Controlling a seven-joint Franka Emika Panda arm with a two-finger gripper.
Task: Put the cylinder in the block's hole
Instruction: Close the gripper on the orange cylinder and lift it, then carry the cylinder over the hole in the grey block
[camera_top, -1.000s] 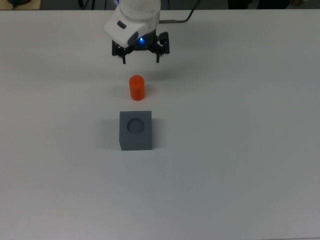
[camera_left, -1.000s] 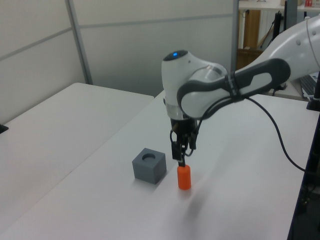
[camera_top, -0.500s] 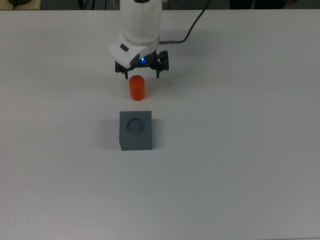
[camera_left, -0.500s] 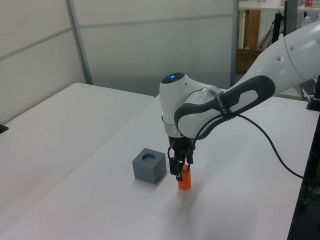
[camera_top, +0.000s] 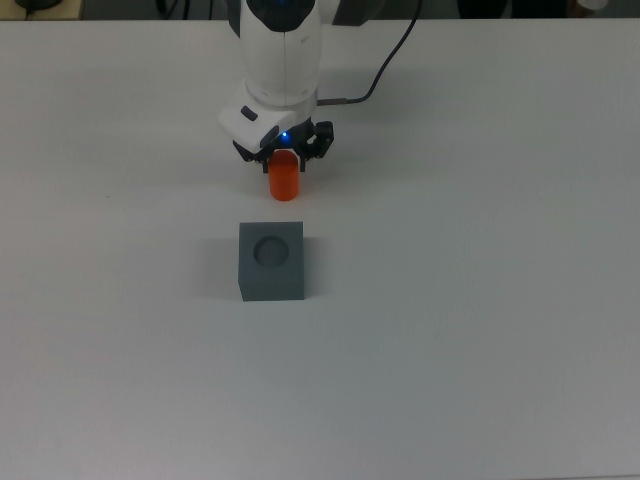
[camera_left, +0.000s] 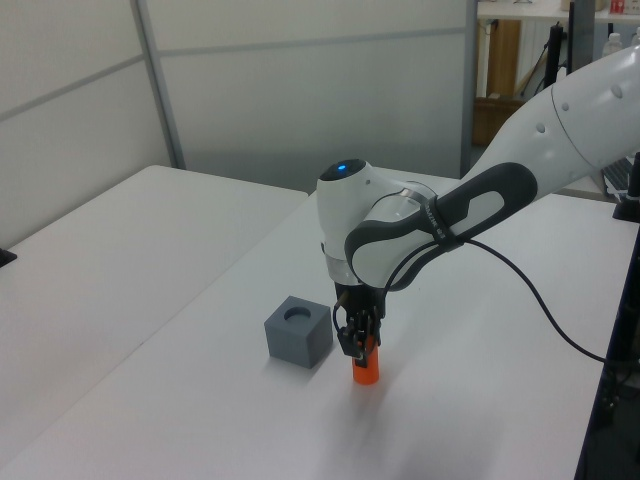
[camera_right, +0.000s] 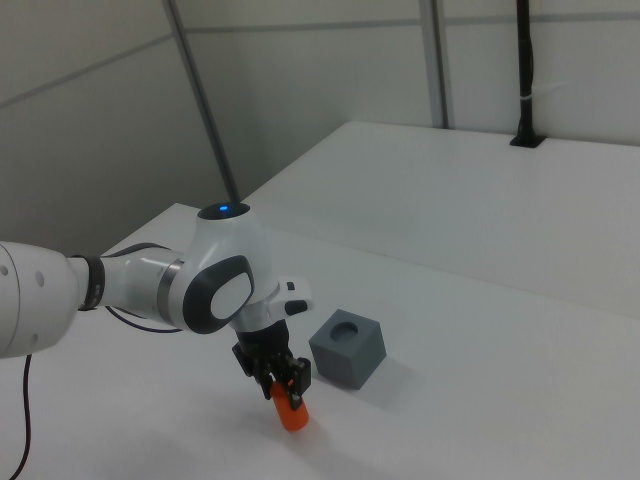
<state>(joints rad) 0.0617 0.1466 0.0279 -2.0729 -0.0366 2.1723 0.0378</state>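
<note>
Pincer (camera_top: 284, 160) is down around the top of the orange cylinder (camera_top: 284, 180), one finger either side, narrowly spread; can't tell if the pads actually touch it. Cylinder stands upright on the white worktop (camera_top: 480, 300), near the grey block (camera_top: 271, 261) but apart from it, a bare strip between them. Block's round hole faces up, unobstructed. In the left view the cylinder (camera_left: 366, 372) sits just right of the block (camera_left: 299, 330). Bare worktop all round both, edges well apart from them. Black cable (camera_top: 385, 62) trails behind the arm.
</note>
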